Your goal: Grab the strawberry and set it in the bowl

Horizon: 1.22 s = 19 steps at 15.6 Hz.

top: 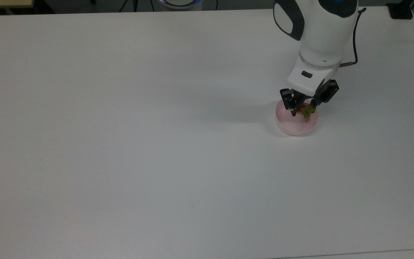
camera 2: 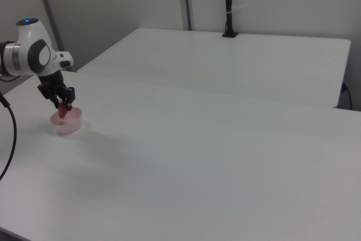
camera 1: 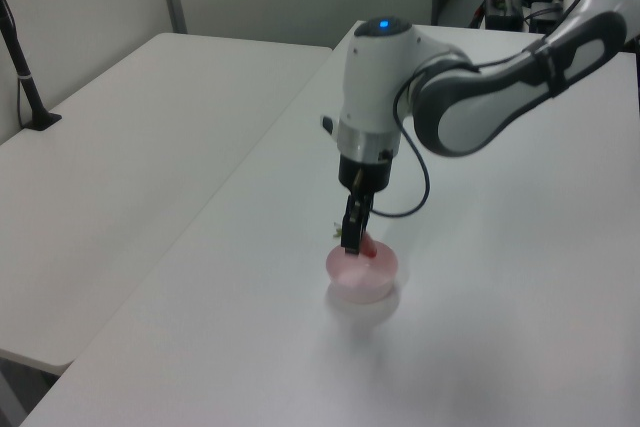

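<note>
- Gripper (top: 303, 110) hung over the bowl (top: 290, 126), its two dark fingers (top: 293, 107) clamped on the strawberry (top: 306, 110) from either side.
- Strawberry sat between the fingertips, directly over the bowl's opening in the top view; its green leafy cap pointed toward the top view's lower right, with a little red flesh showing beside it.
- In the left view the gripper (camera 1: 354, 244) pointed straight down, and the red berry (camera 1: 369, 247) showed at its tip, level with or just above the rim of the bowl (camera 1: 362, 279); whether it touched the bowl's floor could not be told.
- In the right view the gripper (camera 2: 61, 107) held the strawberry (camera 2: 62, 112) right over the bowl (camera 2: 68, 123), near the right view's left edge.
- Bowl, pale pink and translucent, stood upright on the white table (top: 138, 144), toward the top view's right side.
- Arm (top: 318, 32), white with dark joints, came in from the top view's upper right, a black cable (top: 353, 46) running along it.
- A second white table (camera 2: 225, 60) stood behind the first in the right view, with a black post (camera 2: 228, 4) rising from its far edge.
</note>
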### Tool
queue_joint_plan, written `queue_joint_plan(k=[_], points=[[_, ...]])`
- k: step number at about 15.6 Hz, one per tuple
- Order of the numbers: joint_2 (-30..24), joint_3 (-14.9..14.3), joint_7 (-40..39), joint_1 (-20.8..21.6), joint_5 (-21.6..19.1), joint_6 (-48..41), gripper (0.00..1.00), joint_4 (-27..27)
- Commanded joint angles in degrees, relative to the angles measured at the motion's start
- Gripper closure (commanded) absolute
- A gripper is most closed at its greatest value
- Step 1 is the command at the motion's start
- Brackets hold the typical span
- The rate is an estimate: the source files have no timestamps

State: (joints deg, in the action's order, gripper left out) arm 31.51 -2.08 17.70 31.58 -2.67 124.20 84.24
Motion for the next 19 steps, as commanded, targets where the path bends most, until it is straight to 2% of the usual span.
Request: queue_joint_plan(k=[1, 3, 5, 8, 9, 11, 13, 15, 19], points=[[0.23, -1.53, 2.34, 1.55, 0.38, -0.01, 0.00, -1.45], [-2.04, -1.44, 2.34, 0.50, 1.00, -0.45, 0.00, -1.10], [-7.57, -1.44, 1.91, -2.65, 1.09, -3.68, 0.00, 1.17], [-16.71, -1.18, -1.86, -10.11, 3.10, -13.78, 0.00, 5.82], [-21.70, -1.18, -4.92, -13.97, 4.33, -18.16, 0.00, 8.37], [-26.65, -1.35, -11.77, -18.99, 5.48, -23.45, 0.00, 9.88], [-29.30, -1.35, -16.71, -22.69, 5.48, -27.33, 0.00, 10.59], [-30.53, -1.35, -17.43, -25.59, 5.48, -28.57, 0.00, 10.59], [-29.84, -1.53, -17.43, -26.13, 5.57, -30.16, 0.00, 10.24]])
